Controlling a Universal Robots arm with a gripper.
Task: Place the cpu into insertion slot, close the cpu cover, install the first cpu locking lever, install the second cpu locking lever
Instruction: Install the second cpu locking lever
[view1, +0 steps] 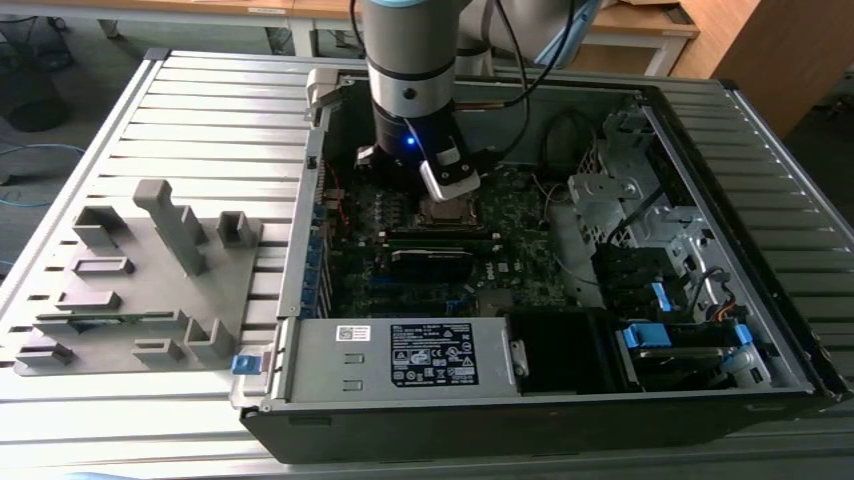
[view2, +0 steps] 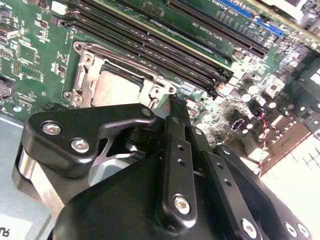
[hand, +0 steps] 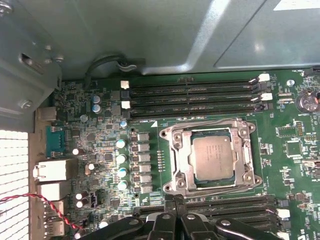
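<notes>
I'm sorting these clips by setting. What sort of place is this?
Probably a robotics lab or test bench for computer assembly. An open computer case lies on a slatted metal table, a grey fixture with holders sits beside it, and wooden desks stand behind. The chip sits in its socket.

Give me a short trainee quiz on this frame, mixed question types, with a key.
1. True or false: the cpu cover lies flat around the cpu.
2. In the exterior view, the grey fixture tray sits: A) to the exterior view's left of the computer case; B) inside the case; C) to the exterior view's right of it.
3. Short answer: is the end effector holding the cpu?

Key: 1 true; 2 A; 3 no, it is shut and holds nothing, beside the socket.
</notes>
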